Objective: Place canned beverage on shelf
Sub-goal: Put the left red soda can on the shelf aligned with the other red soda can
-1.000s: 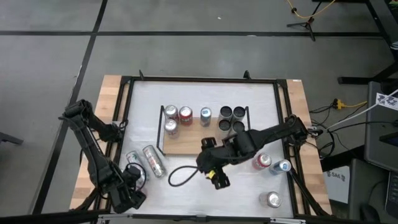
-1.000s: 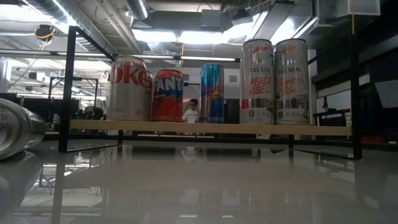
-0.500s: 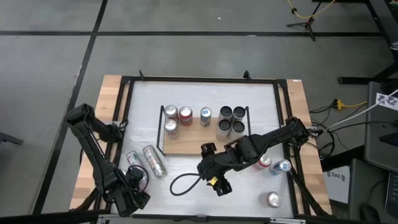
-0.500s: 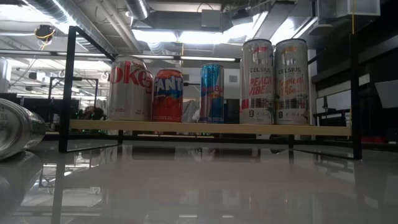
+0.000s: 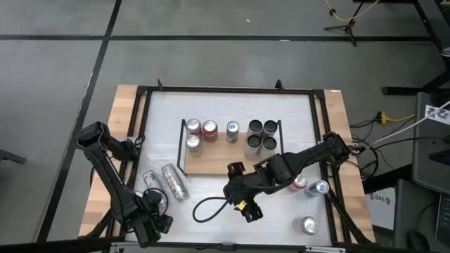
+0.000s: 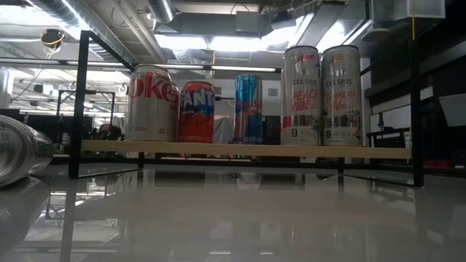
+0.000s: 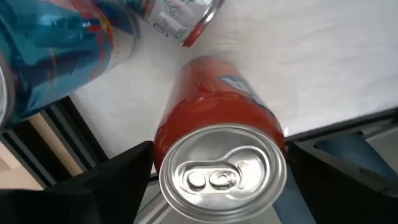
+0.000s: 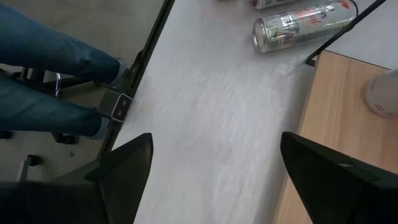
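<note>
Left wrist view: left pincer (image 7: 217, 180) wide open around red can (image 7: 217, 149) at worktop's near-left corner; close squarely mid-body. Right pincer (image 8: 211, 180) open, empty, near shelf (image 5: 211, 163).

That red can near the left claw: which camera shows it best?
The left wrist view: the red can fills the picture between the open left gripper's fingers, top facing the camera. In the high view the arm hides it; the low and right wrist views miss it.
</note>
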Controlling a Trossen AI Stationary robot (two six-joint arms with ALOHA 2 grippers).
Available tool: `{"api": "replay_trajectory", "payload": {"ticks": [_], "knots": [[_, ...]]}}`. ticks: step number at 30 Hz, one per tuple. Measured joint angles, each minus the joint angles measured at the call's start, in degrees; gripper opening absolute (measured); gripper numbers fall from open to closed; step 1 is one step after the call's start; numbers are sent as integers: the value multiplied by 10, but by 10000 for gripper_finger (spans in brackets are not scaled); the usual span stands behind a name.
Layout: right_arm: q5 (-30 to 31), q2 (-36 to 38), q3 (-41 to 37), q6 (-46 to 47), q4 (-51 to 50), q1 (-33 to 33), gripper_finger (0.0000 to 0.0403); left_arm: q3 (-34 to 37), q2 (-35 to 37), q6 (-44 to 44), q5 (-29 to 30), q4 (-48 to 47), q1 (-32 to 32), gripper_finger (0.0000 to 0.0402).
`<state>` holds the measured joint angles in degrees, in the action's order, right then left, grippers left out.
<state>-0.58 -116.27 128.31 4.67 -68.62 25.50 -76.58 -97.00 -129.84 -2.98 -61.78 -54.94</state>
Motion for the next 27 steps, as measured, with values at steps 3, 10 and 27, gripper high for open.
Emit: {"api": "replay_trajectory", "payload": {"ticks": [3, 10, 27], "knots": [[0, 0, 0, 0, 0, 0, 347, 0, -8, -6, -7, 0, 0, 363], [0, 0, 0, 0, 0, 0, 347, 0, -14, -36, -10, 0, 1, 363], [0, 0, 0, 0, -5, 0, 347, 0, -14, -63, -7, 0, 1, 345]]}}
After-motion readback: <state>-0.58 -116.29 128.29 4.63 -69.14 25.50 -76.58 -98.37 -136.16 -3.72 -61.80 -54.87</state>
